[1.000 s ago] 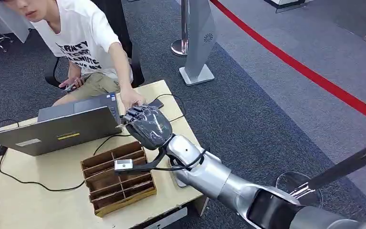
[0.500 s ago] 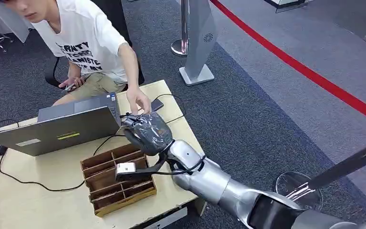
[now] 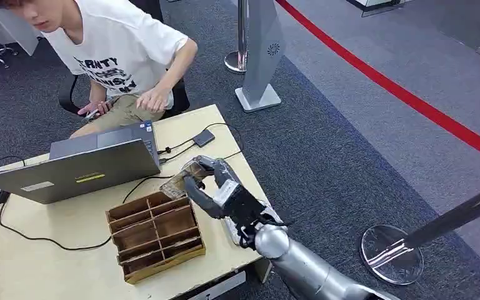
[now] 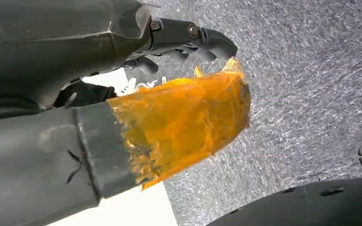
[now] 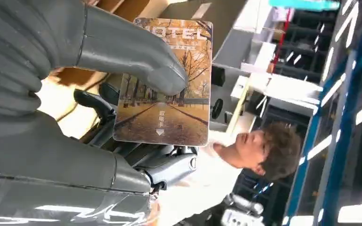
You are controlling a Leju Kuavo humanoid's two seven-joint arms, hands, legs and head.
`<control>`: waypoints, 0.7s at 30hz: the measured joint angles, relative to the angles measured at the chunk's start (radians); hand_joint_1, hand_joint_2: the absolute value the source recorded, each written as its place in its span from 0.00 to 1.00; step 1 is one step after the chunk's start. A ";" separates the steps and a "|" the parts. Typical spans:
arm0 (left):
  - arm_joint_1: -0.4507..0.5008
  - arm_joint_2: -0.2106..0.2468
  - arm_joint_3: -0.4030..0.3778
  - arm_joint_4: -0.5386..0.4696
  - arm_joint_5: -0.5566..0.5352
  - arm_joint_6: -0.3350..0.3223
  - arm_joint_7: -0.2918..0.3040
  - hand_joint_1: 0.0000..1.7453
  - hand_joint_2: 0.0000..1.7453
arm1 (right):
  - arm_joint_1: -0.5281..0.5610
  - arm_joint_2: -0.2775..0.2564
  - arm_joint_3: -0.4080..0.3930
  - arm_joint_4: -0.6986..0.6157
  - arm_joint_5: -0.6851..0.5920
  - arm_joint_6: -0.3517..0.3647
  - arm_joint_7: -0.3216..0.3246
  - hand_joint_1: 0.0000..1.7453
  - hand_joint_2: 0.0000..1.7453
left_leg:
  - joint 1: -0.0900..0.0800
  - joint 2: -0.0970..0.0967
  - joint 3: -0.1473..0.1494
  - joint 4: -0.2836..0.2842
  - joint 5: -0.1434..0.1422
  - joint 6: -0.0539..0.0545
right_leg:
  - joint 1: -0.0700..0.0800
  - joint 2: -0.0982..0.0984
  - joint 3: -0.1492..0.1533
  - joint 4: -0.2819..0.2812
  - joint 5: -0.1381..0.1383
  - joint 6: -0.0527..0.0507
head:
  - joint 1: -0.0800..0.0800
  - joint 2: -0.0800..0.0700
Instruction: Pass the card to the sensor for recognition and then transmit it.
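My right hand (image 3: 215, 187) is turned palm up over the near right part of the table (image 3: 50, 262) and holds the card (image 3: 180, 178). In the right wrist view the card (image 5: 167, 80) shows an autumn avenue and the word HOTEL. The thumb (image 5: 132, 49) presses on its face, and the fingers (image 5: 167, 167) lie under it. The sensor (image 3: 204, 137), a small black box on a cable, lies on the table beyond the hand, apart from the card. My left hand (image 4: 136, 117), its thumb wrapped in orange tape, hangs over grey carpet and holds nothing.
An open laptop (image 3: 78, 169) stands on the left of the table, and a cardboard divider tray (image 3: 156, 234) lies near the front edge. A seated person (image 3: 119, 56) is behind the table. A stanchion base (image 3: 390, 250) and a sign stand (image 3: 262, 50) are on the carpet to the right.
My right hand has turned from palm down near the sensor to palm up and drawn back toward me with the card. The person's hand has left the table and gone back to the lap.
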State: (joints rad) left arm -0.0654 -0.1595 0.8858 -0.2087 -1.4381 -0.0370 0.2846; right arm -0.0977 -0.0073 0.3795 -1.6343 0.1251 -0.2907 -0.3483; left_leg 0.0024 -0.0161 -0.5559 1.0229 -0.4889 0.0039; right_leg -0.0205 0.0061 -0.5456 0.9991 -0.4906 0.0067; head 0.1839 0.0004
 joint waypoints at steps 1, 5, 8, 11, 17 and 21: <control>0.000 -0.001 0.004 0.000 0.003 0.001 0.000 0.00 0.00 | 0.025 -0.003 -0.021 -0.011 0.000 0.007 0.000 1.00 1.00 | 0.000 0.000 0.000 0.000 0.000 0.000 | 0.000 0.000 0.000 0.000 0.000 0.000 | 0.000 0.000; 0.001 -0.004 0.018 0.000 0.009 0.004 0.000 0.00 0.00 | 0.106 -0.008 -0.103 -0.021 0.003 0.031 0.011 1.00 1.00 | 0.000 0.000 0.000 0.000 0.000 0.000 | 0.000 0.000 0.000 0.000 0.000 0.000 | 0.000 0.000; 0.001 -0.006 0.022 0.000 0.010 0.006 0.000 0.00 0.00 | 0.148 -0.011 -0.151 -0.009 0.049 0.032 0.031 1.00 1.00 | 0.000 0.000 0.000 0.000 0.000 0.000 | 0.000 0.000 0.000 0.000 0.000 0.000 | 0.000 0.000; 0.001 -0.007 0.030 0.000 0.010 0.009 0.000 0.00 0.00 | 0.171 -0.011 -0.179 0.018 0.075 0.041 0.042 1.00 1.00 | 0.000 0.000 0.000 0.000 0.000 0.000 | 0.000 0.000 0.000 0.000 0.000 0.000 | 0.000 0.000; 0.001 -0.007 0.035 0.000 0.004 0.009 -0.003 0.00 0.00 | 0.174 -0.011 -0.189 0.103 0.148 0.038 0.074 1.00 1.00 | 0.000 0.000 -0.001 0.000 0.000 0.000 | 0.000 0.000 0.000 0.000 0.000 0.000 | 0.000 0.000; 0.000 -0.007 0.035 0.000 0.000 0.009 -0.006 0.00 0.00 | 0.153 -0.011 -0.188 0.176 0.182 0.032 0.087 1.00 1.00 | 0.000 0.000 0.000 0.000 0.000 0.000 | 0.000 0.000 0.000 0.000 0.000 0.000 | 0.000 0.000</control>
State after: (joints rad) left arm -0.0652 -0.1660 0.9213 -0.2090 -1.4381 -0.0282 0.2789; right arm 0.0552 -0.0179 0.1911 -1.4585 0.3075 -0.2586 -0.2609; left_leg 0.0027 -0.0156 -0.5564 1.0228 -0.4888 0.0040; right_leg -0.0202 0.0063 -0.5456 0.9993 -0.4905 0.0068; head 0.1839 0.0004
